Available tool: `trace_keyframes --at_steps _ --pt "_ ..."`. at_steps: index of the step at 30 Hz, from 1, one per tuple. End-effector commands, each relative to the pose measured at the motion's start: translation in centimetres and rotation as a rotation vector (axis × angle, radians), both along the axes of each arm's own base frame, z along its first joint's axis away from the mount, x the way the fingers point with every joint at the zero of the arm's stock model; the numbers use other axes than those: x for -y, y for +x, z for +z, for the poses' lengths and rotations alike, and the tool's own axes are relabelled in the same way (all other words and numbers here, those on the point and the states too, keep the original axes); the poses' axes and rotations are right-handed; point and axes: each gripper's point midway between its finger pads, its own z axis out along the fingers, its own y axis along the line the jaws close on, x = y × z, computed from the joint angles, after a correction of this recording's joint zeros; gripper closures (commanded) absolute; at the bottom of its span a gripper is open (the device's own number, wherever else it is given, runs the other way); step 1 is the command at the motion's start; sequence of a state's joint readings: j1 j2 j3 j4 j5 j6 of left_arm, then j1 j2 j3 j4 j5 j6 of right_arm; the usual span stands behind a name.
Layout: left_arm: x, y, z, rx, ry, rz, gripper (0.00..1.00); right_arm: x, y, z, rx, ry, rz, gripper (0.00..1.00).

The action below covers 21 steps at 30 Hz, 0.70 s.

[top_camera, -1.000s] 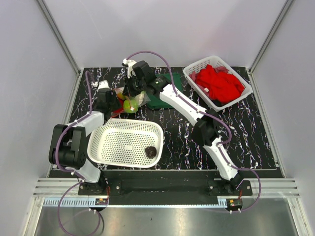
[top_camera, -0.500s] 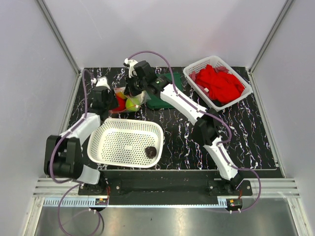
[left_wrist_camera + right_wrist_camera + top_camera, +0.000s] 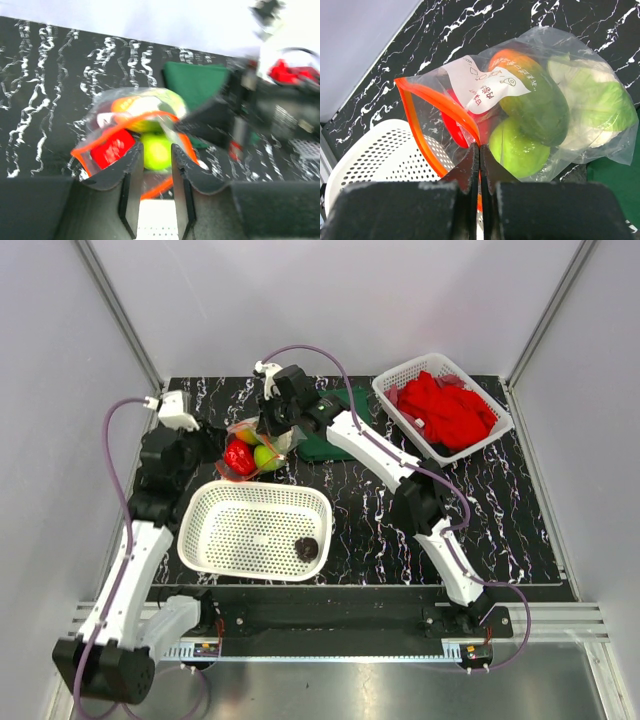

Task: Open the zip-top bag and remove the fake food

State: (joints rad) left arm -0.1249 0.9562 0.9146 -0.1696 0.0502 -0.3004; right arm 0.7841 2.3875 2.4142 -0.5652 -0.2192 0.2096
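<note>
Nearest me, low in the top view, the white basket (image 3: 240,530) holds one small dark piece (image 3: 308,548) at its right end. Just beyond it, left of centre, is the zip-top bag (image 3: 520,105), mouth toward the basket. My right gripper (image 3: 480,150) is clenched on the clear plastic at the orange zip strip (image 3: 427,135). My left gripper (image 3: 155,155) has its jaws parted a little, with the strip beyond them, unpinched. Inside the bag are a red pepper (image 3: 112,150), green apple (image 3: 517,150), mango (image 3: 535,100) and cauliflower (image 3: 592,105). Farther back lies a green cloth (image 3: 322,445). At upper right is a second basket (image 3: 395,390) of red cloths (image 3: 445,410).
</note>
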Motion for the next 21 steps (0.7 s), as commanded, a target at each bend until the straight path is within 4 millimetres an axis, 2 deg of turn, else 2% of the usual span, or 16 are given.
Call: trace_keyframes --at_steps 1,2,3,4,6,7,9,10,13,14,15,18,21 --pt "1.0 -3.3 -1.1 -0.036 -0.043 -0.066 1.0 1.1 0.5 6.0 0.109 0.066 -0.022 1.0" --pt "0.6 -3.4 -1.2 -0.046 -0.045 -0.043 1.0 1.1 0.4 6.0 0.109 0.067 -0.017 1.0" --pt "0.4 -3.3 -2.0 -0.075 -0.049 -0.024 0.9 1.1 0.3 6.1 0.105 0.068 -0.017 1.0" --pt "0.2 -3.0 -2.1 -0.089 -0.058 -0.008 0.84 1.1 0.2 6.0 0.101 0.069 -0.015 1.0" --pt "0.1 -2.1 -2.5 -0.113 -0.052 0.003 0.78 1.1 0.1 6.1 0.095 0.071 -0.015 1.0" --pt "0.0 -1.0 -4.0 -0.16 -0.041 0.013 0.68 1.1 0.1 6.1 0.095 0.073 -0.014 1.0" --pt "-0.3 0.4 -4.8 -0.193 -0.038 0.04 0.63 1.1 -0.1 6.2 0.089 0.077 -0.012 1.0" --pt "-0.2 1.4 -6.5 -0.247 -0.043 0.047 0.57 1.1 -0.1 6.3 0.09 0.079 -0.011 1.0" --pt "0.5 3.2 -7.2 -0.281 -0.093 0.047 0.49 1.0 -0.1 6.5 0.087 0.089 -0.008 1.0" --pt "0.6 3.9 -8.5 -0.311 -0.097 0.053 0.46 0.9 -0.1 6.6 0.085 0.094 -0.006 1.0" --pt "0.5 4.5 -8.4 -0.309 -0.104 0.067 0.43 0.8 -0.2 6.6 0.083 0.095 -0.002 1.0" --pt "0.0 5.6 -10.1 -0.354 -0.107 0.115 0.35 0.7 -0.3 6.8 0.083 0.102 0.001 1.0" --pt "-0.4 5.8 -11.9 -0.413 -0.14 0.179 0.26 0.7 -0.2 6.7 0.084 0.101 0.001 1.0"
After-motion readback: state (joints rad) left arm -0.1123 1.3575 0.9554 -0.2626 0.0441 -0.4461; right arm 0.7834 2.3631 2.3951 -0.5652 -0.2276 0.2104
